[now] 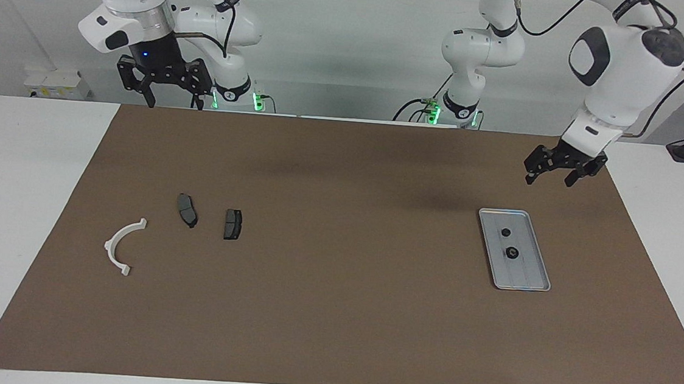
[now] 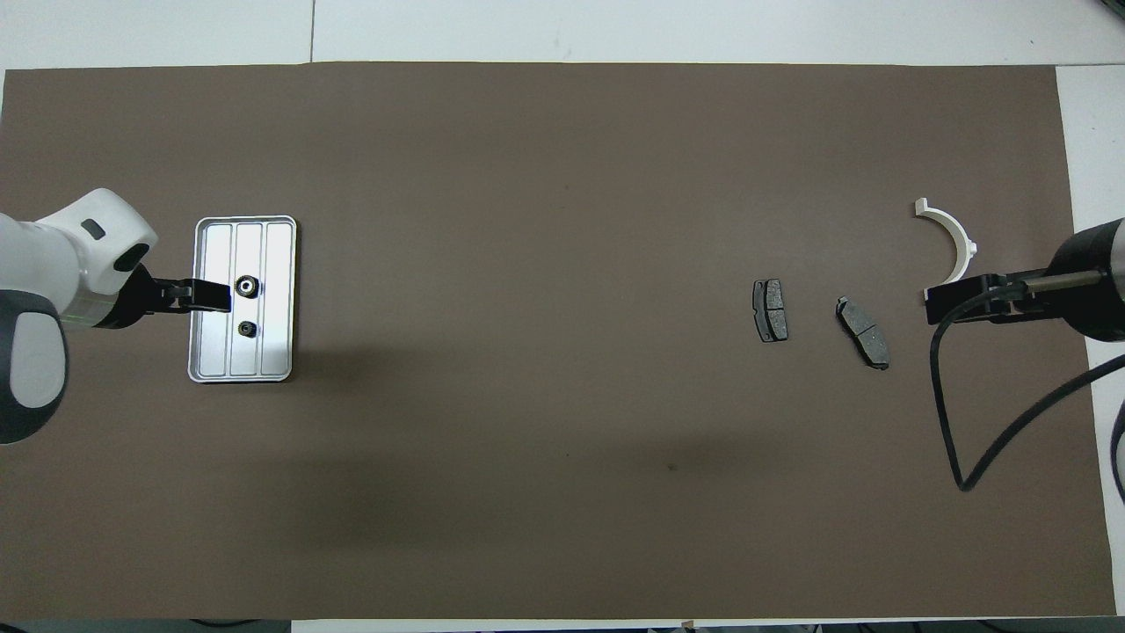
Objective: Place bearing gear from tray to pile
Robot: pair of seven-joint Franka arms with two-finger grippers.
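A: Left gripper (image 1: 551, 175) hangs in the air, wrist bent down from a tall elbow, fingers spread and holding nothing. It sits above the brown mat (image 1: 332, 313) near the tray (image 1: 528, 280), up off the surface.

B: And from above it reads differently. The left gripper (image 2: 204, 296) covers the tray's (image 2: 206, 352) rim on the side toward the left arm's end of the table, tips pointing at the larger gear.

A: Right, but the facing view shows clear air under it, no contact. Both dark round parts lie inside the tray: the larger bearing gear (image 1: 512, 253) farther from the robots, the smaller one (image 1: 505, 232) nearer.

B: Right gripper (image 1: 164, 83)?

A: Parked high by its own base, jaws apart, empty, waiting.

B: Overhead only catches its tip (image 2: 954, 301), overlapping one end of the white bracket (image 2: 952, 230).

A: The facing view shows the bracket (image 1: 120, 245) lying whole, with two brake pads (image 1: 187, 210) (image 1: 232, 224) beside it, all toward the right arm's end, well apart from the tray.
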